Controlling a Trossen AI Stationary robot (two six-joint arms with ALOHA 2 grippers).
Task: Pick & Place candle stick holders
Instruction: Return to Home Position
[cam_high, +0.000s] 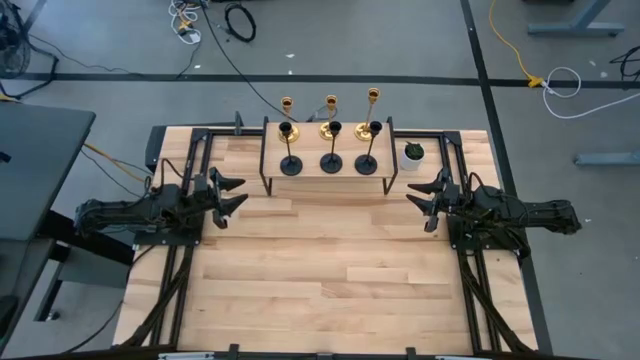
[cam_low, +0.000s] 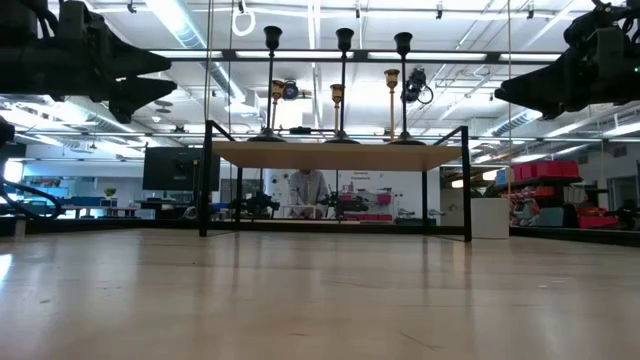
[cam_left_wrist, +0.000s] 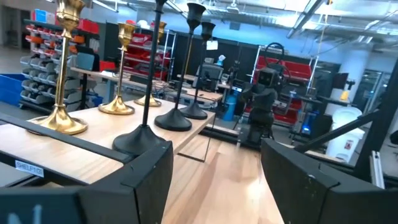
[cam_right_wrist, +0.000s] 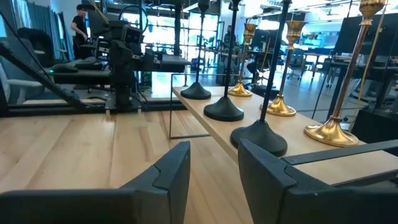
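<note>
Three black candle stick holders (cam_high: 331, 150) and three gold ones (cam_high: 330, 117) stand upright on their round bases on a small wooden shelf (cam_high: 310, 171) at the table's far middle. The black row is nearer, the gold row behind it. My left gripper (cam_high: 238, 194) hovers open and empty left of the shelf. My right gripper (cam_high: 418, 198) hovers open and empty right of it. The left wrist view shows the nearest black holder (cam_left_wrist: 144, 118) and gold holder (cam_left_wrist: 61, 93). The right wrist view shows black holders (cam_right_wrist: 260, 134) and gold holders (cam_right_wrist: 331, 127).
A small white pot with a green plant (cam_high: 412, 156) stands on the table right of the shelf, close to my right gripper. The shelf stands on a black metal frame (cam_low: 206, 180). Bare wooden table (cam_high: 330, 270) lies in front of the shelf.
</note>
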